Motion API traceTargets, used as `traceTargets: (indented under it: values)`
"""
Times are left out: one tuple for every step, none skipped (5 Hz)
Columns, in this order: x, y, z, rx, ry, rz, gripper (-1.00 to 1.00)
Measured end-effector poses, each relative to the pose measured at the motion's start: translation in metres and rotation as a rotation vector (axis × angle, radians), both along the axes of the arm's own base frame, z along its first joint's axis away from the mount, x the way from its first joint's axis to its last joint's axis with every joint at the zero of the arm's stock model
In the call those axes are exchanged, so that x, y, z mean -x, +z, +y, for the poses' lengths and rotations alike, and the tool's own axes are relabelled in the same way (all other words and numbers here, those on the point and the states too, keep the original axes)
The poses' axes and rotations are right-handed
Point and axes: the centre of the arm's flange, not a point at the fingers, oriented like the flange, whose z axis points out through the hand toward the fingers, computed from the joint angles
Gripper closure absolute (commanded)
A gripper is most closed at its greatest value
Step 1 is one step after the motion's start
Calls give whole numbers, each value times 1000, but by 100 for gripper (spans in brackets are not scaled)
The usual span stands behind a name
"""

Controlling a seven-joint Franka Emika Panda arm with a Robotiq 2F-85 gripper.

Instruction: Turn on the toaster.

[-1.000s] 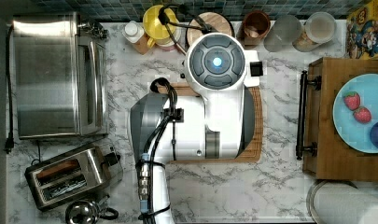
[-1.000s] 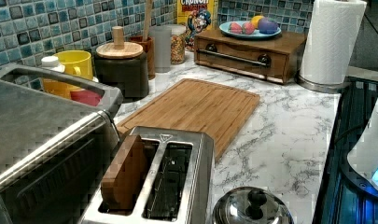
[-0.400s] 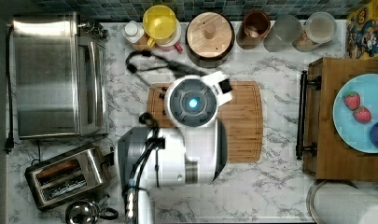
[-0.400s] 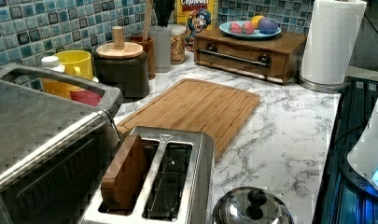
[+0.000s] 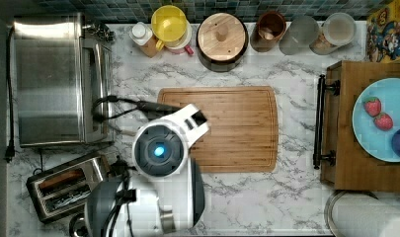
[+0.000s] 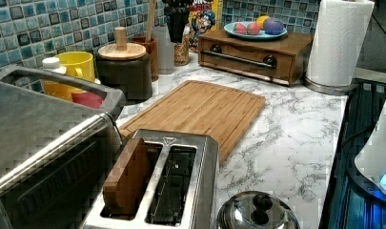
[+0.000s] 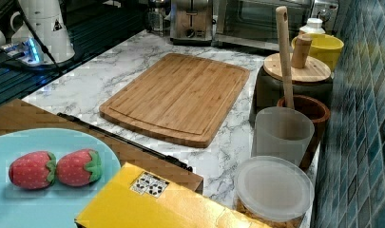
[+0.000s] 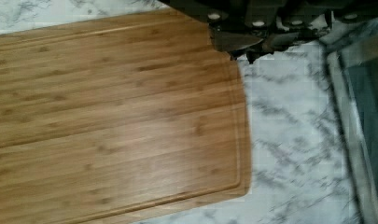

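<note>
The toaster (image 5: 64, 190) is a small steel pop-up one at the top view's lower left, with a brown slice standing in one of its two slots (image 6: 126, 179). It also stands at the far end of the counter in the right view (image 7: 192, 19). My arm's white wrist (image 5: 160, 150) hovers over the cutting board's left edge in the top view, just right of the toaster and above it. The dark gripper (image 8: 245, 44) hangs over the board's corner and the marble in the wrist view, and holds nothing that I can see. Its dark tip (image 6: 176, 19) shows high in the left view.
A large steel toaster oven (image 5: 54, 81) stands beside the toaster. The bamboo cutting board (image 5: 227, 128) lies mid-counter. Jars, a yellow cup (image 5: 169, 22) and a lidded pot (image 5: 222, 34) line the tiled wall. A wooden box with a fruit plate (image 5: 380, 118) stands at the top view's right. A steel lid (image 6: 257, 214) sits by the toaster.
In the top view the arm has swung from the back of the counter down and left, across the cutting board toward the toaster. The toaster has not changed.
</note>
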Motion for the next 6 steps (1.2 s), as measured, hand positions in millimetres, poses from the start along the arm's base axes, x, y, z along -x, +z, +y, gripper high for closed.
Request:
traceTargets:
  values:
    - [12, 5, 32, -43, 81, -4, 100]
    - [21, -2, 61, -38, 167, 8, 100]
    - [28, -18, 86, -52, 251, 40, 100]
    - [30, -39, 92, -49, 324, 76, 100]
    - [35, -57, 80, -45, 372, 132, 100]
    - [37, -72, 72, -88, 411, 144, 100]
